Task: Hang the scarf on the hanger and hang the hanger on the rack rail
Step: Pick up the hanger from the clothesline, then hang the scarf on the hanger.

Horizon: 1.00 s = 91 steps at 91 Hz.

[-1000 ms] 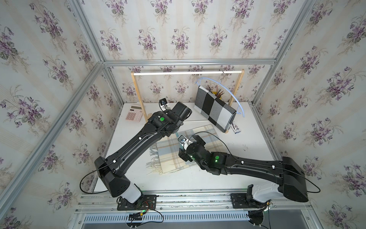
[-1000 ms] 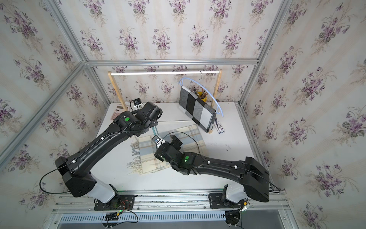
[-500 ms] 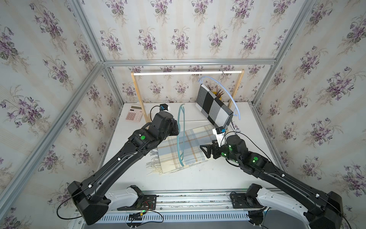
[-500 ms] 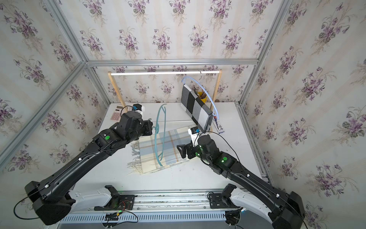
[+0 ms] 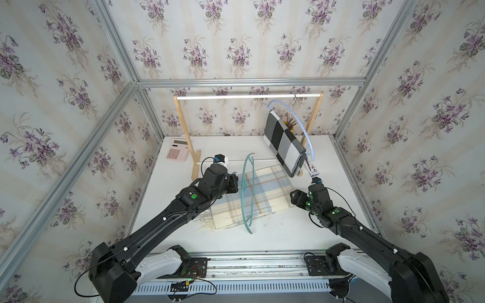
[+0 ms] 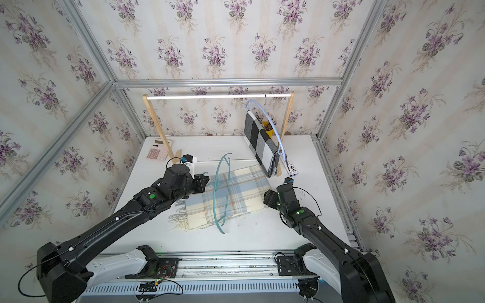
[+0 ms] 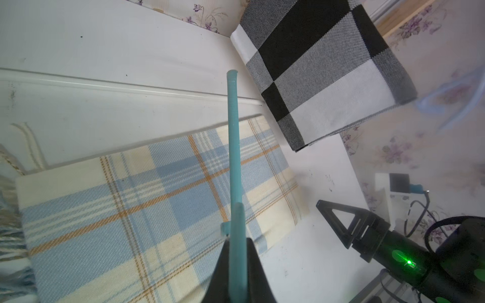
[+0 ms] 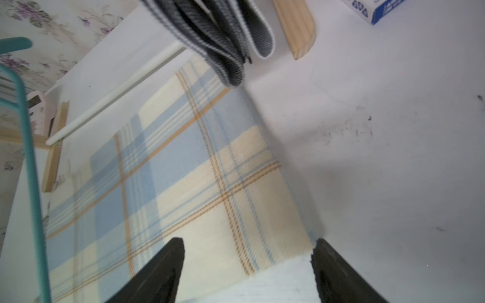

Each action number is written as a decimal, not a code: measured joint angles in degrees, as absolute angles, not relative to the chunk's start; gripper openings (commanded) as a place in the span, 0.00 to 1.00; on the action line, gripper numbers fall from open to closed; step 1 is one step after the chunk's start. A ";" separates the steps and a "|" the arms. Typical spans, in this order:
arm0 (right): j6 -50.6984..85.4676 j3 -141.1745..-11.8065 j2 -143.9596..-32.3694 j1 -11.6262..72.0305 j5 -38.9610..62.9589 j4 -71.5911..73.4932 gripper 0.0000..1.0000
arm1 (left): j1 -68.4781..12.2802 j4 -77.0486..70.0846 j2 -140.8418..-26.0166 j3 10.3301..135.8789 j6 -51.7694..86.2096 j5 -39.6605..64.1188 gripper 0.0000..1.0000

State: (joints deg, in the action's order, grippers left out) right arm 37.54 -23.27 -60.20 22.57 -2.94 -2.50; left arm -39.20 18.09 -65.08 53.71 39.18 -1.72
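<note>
The right gripper (image 8: 248,242) stood low over the white table (image 5: 275,236), at the right end of the scarf (image 5: 270,191). Its jaws were well apart and nothing was between them. In the right wrist view one finger (image 8: 162,265) was over the cloth and the other was beside its corner; whether they touched the cloth I could not tell. The scarf, cream with blue and orange checks, lay folded and flat in the middle of the table, with its fringe at the left end. Above it the left gripper (image 5: 236,183) was closed tightly on a green-blue hanger (image 7: 233,147) close to the hook, and held it standing on edge across the scarf. Behind the scarf stood a wooden rack with a white rail (image 5: 249,96), and a black and white checked cloth (image 5: 284,143) hung under its right part. A pink calculator (image 5: 178,153) lay in the far left corner, and a small box (image 5: 312,169) lay near the rack's right foot.
</note>
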 measured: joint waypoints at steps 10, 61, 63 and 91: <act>37.47 -23.46 -67.05 20.47 -2.79 2.33 0.78 | -37.30 15.66 -66.46 51.33 44.36 -1.61 0.00; 34.54 -27.68 -85.89 17.54 1.30 15.73 0.33 | -32.40 8.10 -71.50 45.28 55.57 4.34 0.00; 34.52 -27.49 -85.80 17.54 1.54 15.66 0.30 | -32.29 8.12 -71.37 45.23 55.55 4.43 0.00; 36.86 -23.99 -78.28 19.22 5.58 8.54 0.06 | -32.10 12.05 -68.25 46.02 51.86 8.82 0.00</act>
State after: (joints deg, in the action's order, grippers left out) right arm 36.86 -23.99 -78.28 19.22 5.58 8.54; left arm -32.10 12.05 -68.25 46.02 51.86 8.82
